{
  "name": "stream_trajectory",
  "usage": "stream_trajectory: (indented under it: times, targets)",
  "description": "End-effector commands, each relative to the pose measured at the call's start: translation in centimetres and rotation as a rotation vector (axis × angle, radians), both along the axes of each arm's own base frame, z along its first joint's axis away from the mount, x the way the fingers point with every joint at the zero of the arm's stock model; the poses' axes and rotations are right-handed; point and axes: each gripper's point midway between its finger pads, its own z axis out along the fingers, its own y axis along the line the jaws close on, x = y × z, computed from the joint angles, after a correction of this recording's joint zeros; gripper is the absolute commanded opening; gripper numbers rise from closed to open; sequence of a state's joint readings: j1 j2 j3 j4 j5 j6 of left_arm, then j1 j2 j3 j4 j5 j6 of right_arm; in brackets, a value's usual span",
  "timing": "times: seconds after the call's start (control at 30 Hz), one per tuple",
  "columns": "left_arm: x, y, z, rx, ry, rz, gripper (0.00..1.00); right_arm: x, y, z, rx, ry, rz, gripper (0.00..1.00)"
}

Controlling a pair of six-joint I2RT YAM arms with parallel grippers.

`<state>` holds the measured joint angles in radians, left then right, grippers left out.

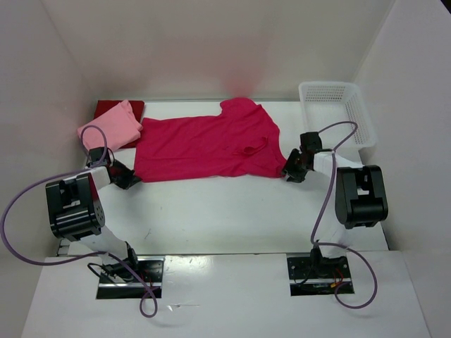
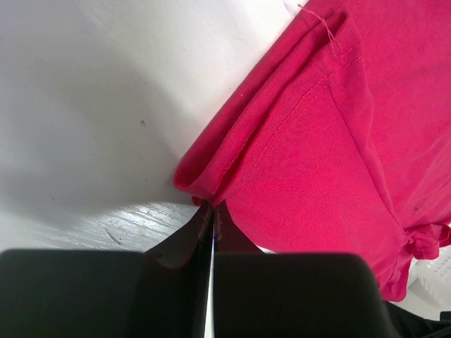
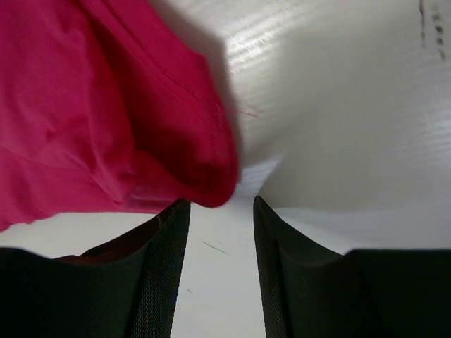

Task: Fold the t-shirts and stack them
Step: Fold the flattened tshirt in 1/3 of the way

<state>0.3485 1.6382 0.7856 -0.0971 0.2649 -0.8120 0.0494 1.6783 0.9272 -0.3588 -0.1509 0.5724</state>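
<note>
The bright magenta-crimson t-shirt (image 1: 204, 144) lies spread flat across the middle of the table. The light pink t-shirt (image 1: 109, 127) lies folded at the back left, on top of the dark red t-shirt (image 1: 120, 107). My left gripper (image 1: 131, 177) is at the magenta shirt's near left corner. In the left wrist view the gripper (image 2: 212, 207) is shut, pinching the edge of that corner (image 2: 204, 184). My right gripper (image 1: 290, 172) is at the shirt's near right corner. In the right wrist view it (image 3: 220, 203) is open, with the shirt's folded corner (image 3: 204, 169) just ahead of its tips, not between them.
A white plastic mesh basket (image 1: 337, 113) stands at the back right, close behind my right arm. White walls enclose the table on the left, back and right. Bare table surface (image 1: 218, 211) lies between the shirt and the arm bases.
</note>
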Motion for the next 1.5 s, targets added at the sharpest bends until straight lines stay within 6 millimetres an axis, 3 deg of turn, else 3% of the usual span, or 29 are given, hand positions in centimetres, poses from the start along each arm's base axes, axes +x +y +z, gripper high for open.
stream_trajectory:
  times: [0.0, 0.07, 0.13, 0.17, 0.23, 0.27, 0.3, 0.37, 0.47, 0.6, 0.73, 0.77, 0.97, 1.0, 1.1, 1.17, 1.2, 1.27, 1.37, 1.43, 1.47]
  targets:
    - [-0.5, 0.2, 0.3, 0.023, 0.009, -0.026, 0.0, 3.6, 0.8, 1.1, 0.045, -0.11, -0.033, 0.47]
    - [-0.5, 0.0, 0.3, 0.016, 0.006, -0.03, 0.0, 3.9, 1.0, 0.9, 0.043, -0.117, -0.042, 0.42]
    - [-0.5, 0.0, 0.3, 0.016, 0.006, -0.03, 0.0, 4.1, 0.5, 0.7, 0.005, -0.119, -0.079, 0.31]
    - [-0.5, 0.1, 0.3, 0.022, 0.005, -0.039, 0.0, 4.2, 0.4, 0.7, 0.002, -0.117, -0.096, 0.2]
    - [-0.8, 0.0, 0.3, 0.024, 0.019, -0.051, 0.0, 4.7, -0.4, 1.9, -0.03, -0.156, -0.133, 0.11]
    - [-0.4, 0.2, 1.0, 0.032, 0.0, -0.05, 0.0, 3.9, -0.7, 1.8, -0.037, -0.136, -0.153, 0.04]
    - [-0.6, 0.1, 1.1, 0.036, 0.003, -0.059, 0.0, 4.0, -0.9, 3.1, -0.042, -0.166, -0.16, 0.02]
    - [-1.2, -0.2, 1.2, 0.034, 0.015, -0.083, 0.0, 2.1, -1.3, 3.0, -0.05, -0.131, -0.189, 0.0]
    - [-2.4, -0.9, 1.1, 0.017, 0.051, -0.144, 0.0, -0.1, -1.9, 4.2, -0.07, -0.14, -0.202, 0.0]
    - [-4.3, -1.2, 1.8, 0.04, 0.058, -0.142, 0.0, -4.6, -1.5, 3.4, -0.034, -0.051, -0.181, 0.0]
    - [-6.4, -2.3, 2.9, 0.018, 0.049, -0.118, 0.0, -7.1, 0.0, 5.3, 0.074, -0.035, -0.212, 0.0]
    - [-6.3, -2.3, 4.0, 0.007, 0.019, -0.098, 0.0, -7.8, 0.0, 5.6, 0.086, -0.017, -0.239, 0.0]
    - [-8.1, -1.5, 6.0, 0.026, 0.018, 0.015, 0.0, -9.4, -3.2, 9.0, 0.033, -0.052, -0.371, 0.0]
    - [-8.8, -1.3, 5.8, 0.038, 0.047, 0.027, 0.0, -10.3, -3.5, 8.8, 0.015, -0.023, -0.379, 0.0]
    - [-8.9, -1.1, 6.4, 0.042, 0.056, 0.059, 0.0, -10.3, -3.7, 9.8, 0.005, -0.035, -0.385, 0.0]
    - [-9.3, -2.0, 5.9, -0.005, 0.069, 0.035, 0.02, -10.3, -3.5, 10.4, 0.013, -0.048, -0.365, 0.09]
    - [-9.2, -2.6, 5.9, -0.034, 0.055, 0.017, 0.17, -10.4, -3.3, 10.6, 0.017, -0.046, -0.352, 0.23]
    - [-9.3, -2.5, 5.9, -0.038, 0.051, 0.034, 0.42, -10.7, -3.2, 10.9, 0.02, -0.052, -0.338, 0.37]
    - [-9.5, -2.1, 6.0, -0.019, 0.066, 0.047, 0.84, -10.6, -2.8, 11.7, 0.04, -0.075, -0.316, 0.44]
    - [-9.2, -1.5, 6.5, 0.013, 0.051, 0.061, 1.0, -10.3, -2.7, 12.6, 0.032, -0.098, -0.285, 0.47]
    - [-8.7, -1.0, 7.4, 0.036, 0.033, 0.061, 1.0, -10.2, -2.4, 13.0, 0.034, -0.108, -0.273, 0.47]
